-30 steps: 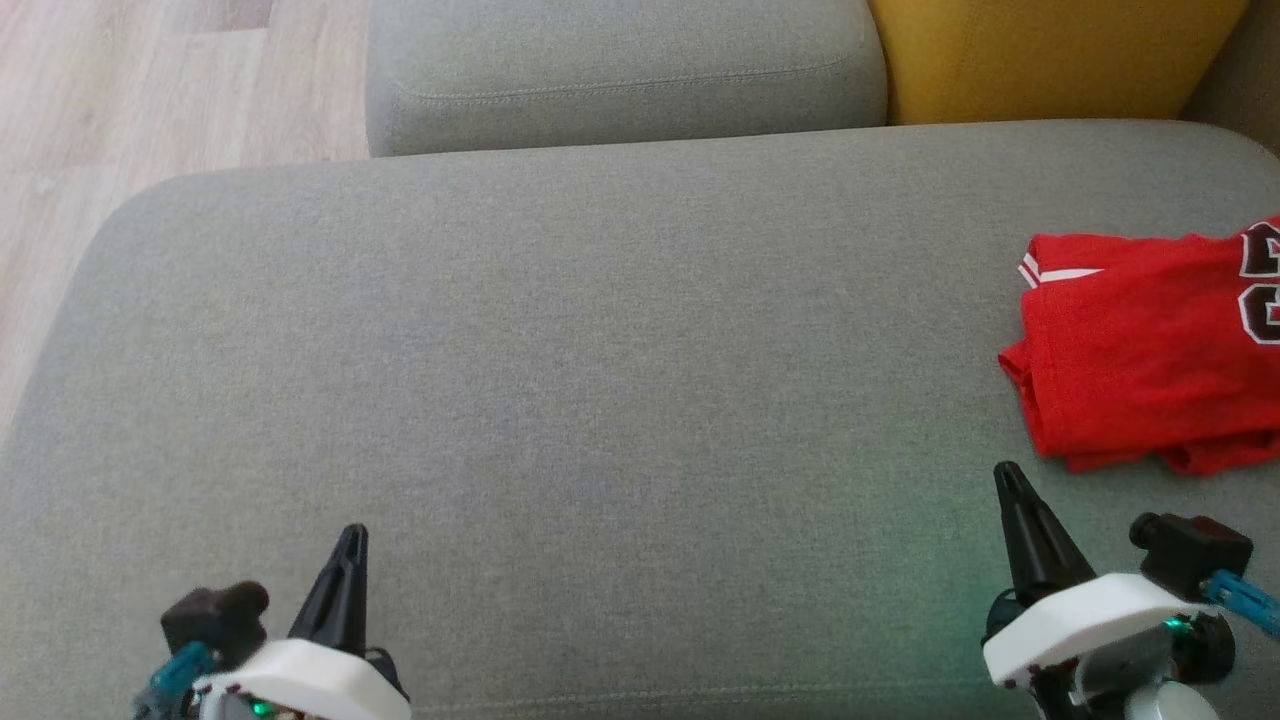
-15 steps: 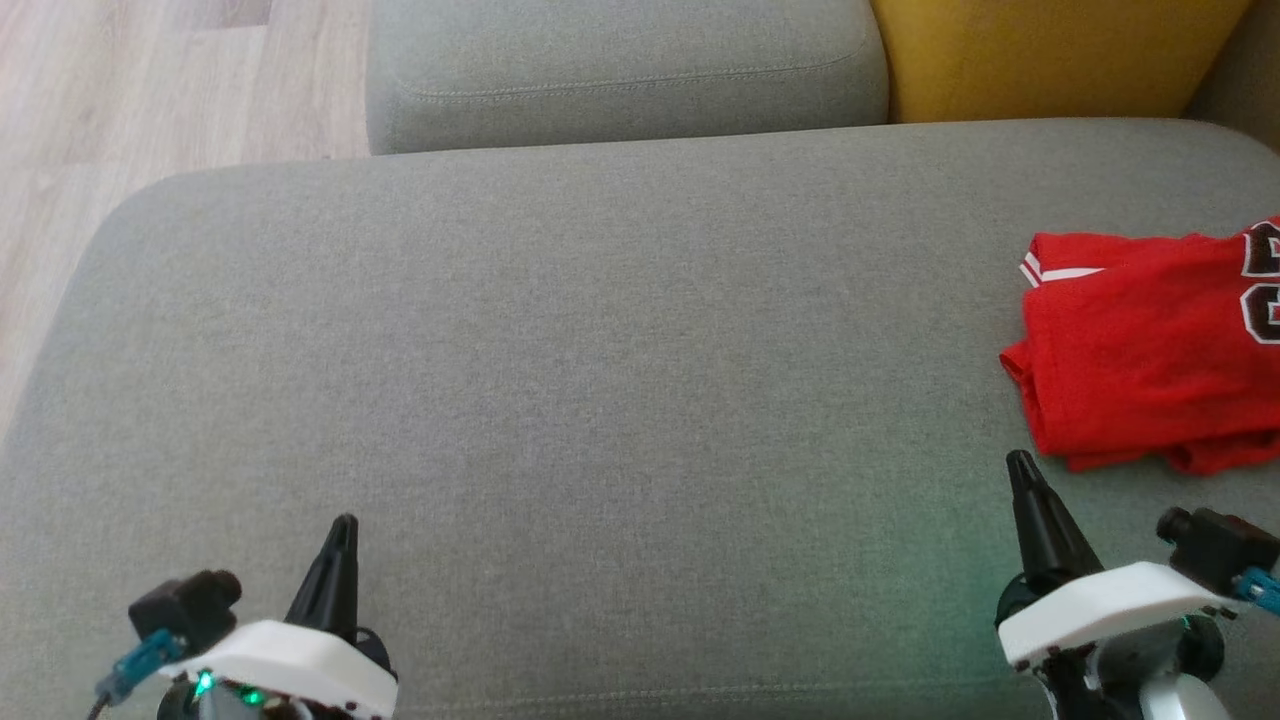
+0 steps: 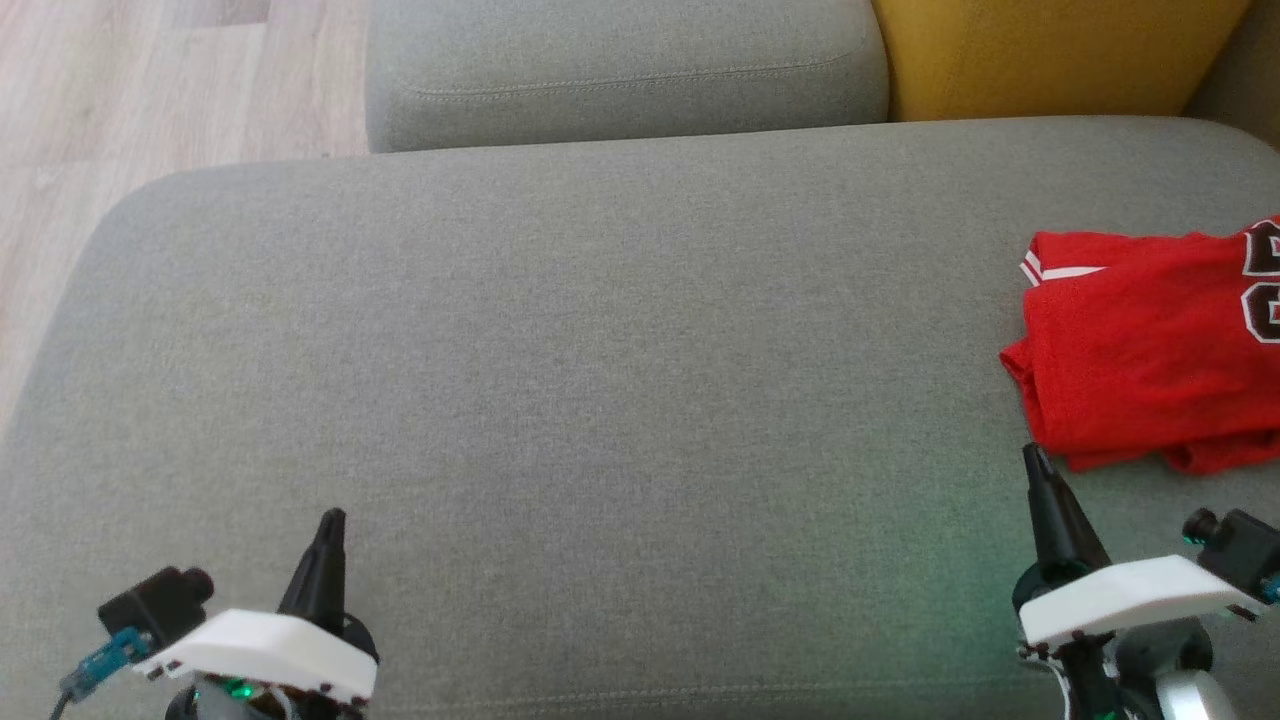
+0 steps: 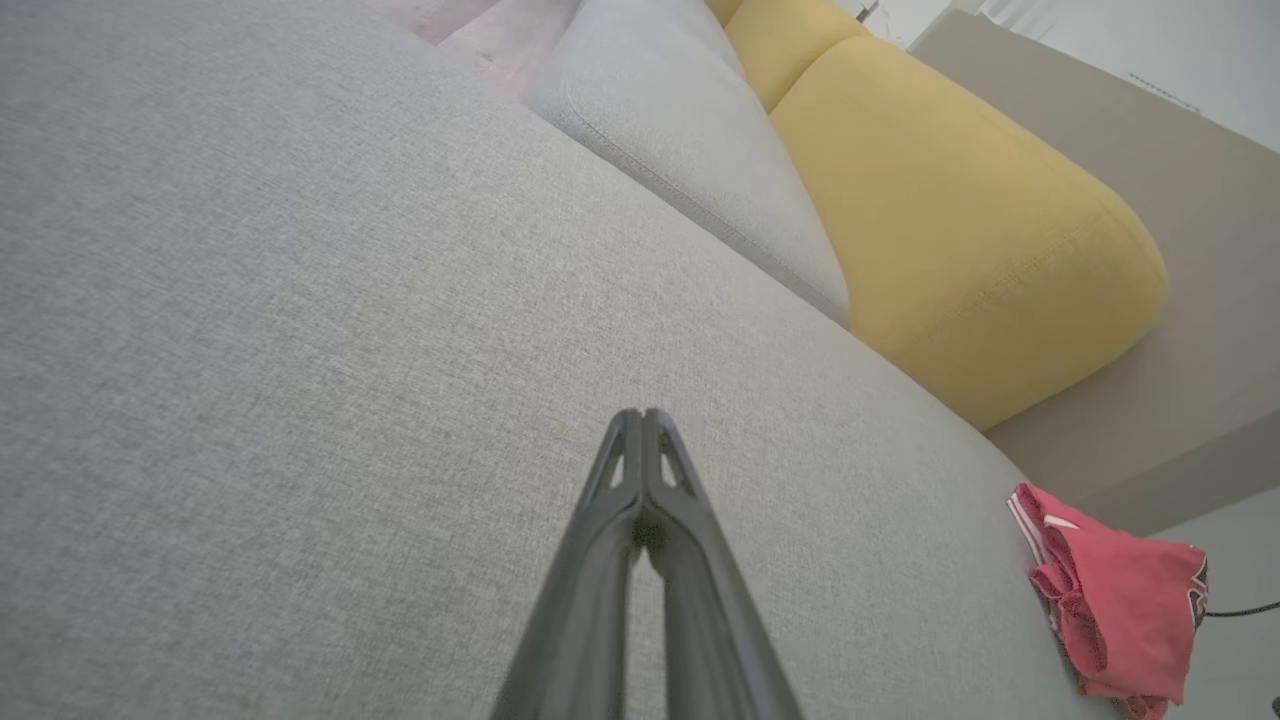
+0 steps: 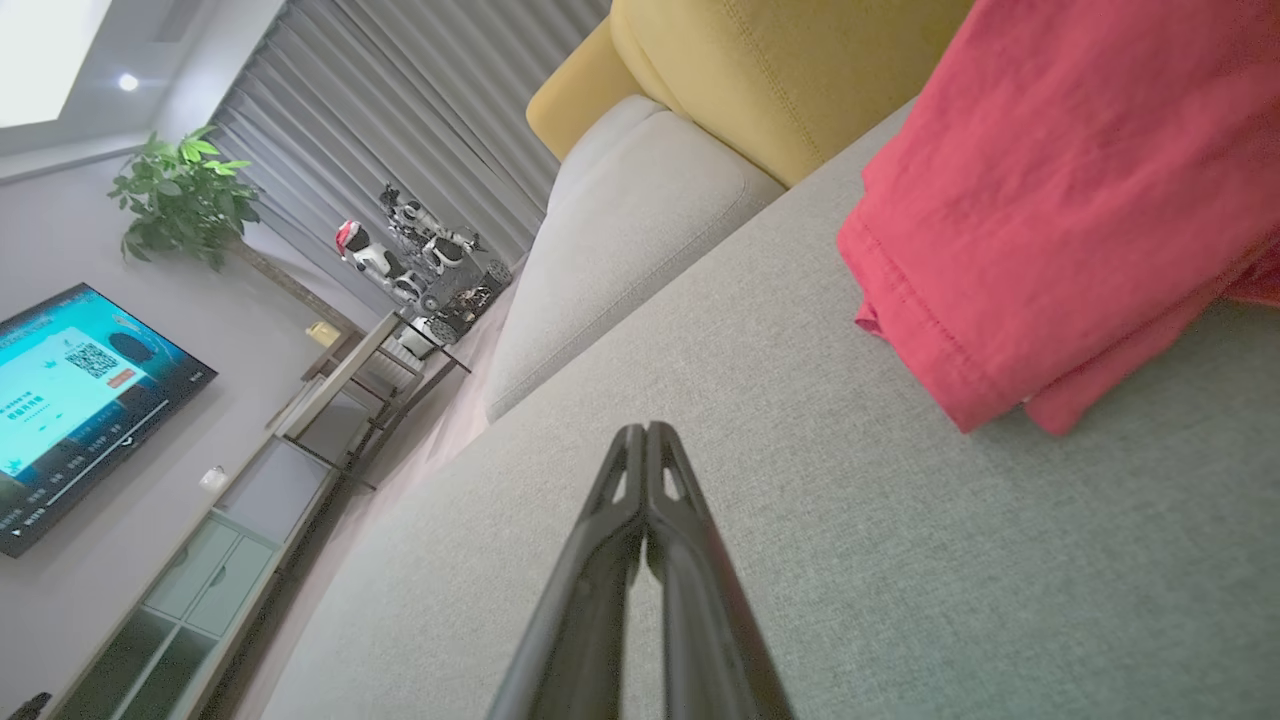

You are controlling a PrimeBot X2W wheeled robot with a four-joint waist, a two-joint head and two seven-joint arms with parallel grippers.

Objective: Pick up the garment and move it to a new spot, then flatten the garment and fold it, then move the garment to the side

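Head: high, looking down on grey seat [image 3: 600, 350] | Wrists: low, close, skimming it | Shared: red shirt [image 3: 1130, 350], right side of each frame

My left gripper [image 3: 331, 518] has slid outward to my left and a little forward over the seat. My right gripper [image 3: 1033, 453] has drifted outward to my right. Its closed tip is now nearer the lower corner of the garment [image 3: 1130, 360], seemingly just short of touching the cloth, though the head view leaves that unclear.
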